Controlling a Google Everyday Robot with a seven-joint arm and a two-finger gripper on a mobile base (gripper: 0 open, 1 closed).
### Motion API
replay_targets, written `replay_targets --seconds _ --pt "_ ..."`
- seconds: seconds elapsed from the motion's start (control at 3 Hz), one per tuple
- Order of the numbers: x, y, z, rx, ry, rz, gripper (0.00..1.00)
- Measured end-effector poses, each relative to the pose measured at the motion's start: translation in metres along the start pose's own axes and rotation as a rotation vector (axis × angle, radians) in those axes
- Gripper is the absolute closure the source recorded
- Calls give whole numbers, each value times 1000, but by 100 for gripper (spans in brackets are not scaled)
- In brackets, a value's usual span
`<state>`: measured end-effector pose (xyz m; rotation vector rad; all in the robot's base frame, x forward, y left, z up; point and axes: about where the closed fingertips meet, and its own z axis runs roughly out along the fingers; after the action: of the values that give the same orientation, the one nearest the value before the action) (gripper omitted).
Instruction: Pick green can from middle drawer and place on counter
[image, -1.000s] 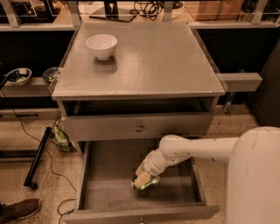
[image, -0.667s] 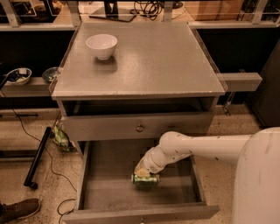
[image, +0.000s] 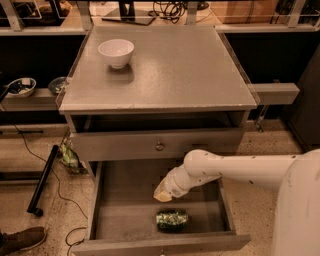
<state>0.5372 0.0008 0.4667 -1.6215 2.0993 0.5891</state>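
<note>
- Gripper (image: 162, 193): low inside the pulled-out middle drawer (image: 125, 200), at the end of the white arm (image: 240, 167) that reaches in from the right. Whether it is spread or pressed together cannot be told.
- Task item, the green can (image: 171, 219): lying on its side on the drawer's plank floor, close to the front wall and about mid-width. It sits just in front of the Gripper's tip and apart from it, not in its grasp.
- Top surface, the counter (image: 175, 70): carries a white bowl (image: 116, 52), upright, at the rear left.
- Above the open drawer, a flat drawer front (image: 115, 146) with a round brass knob (image: 159, 146) is shut.
</note>
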Motion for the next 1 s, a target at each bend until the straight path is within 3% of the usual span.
replay_targets --seconds 1.0 --pt "0 0 0 0 0 0 27"
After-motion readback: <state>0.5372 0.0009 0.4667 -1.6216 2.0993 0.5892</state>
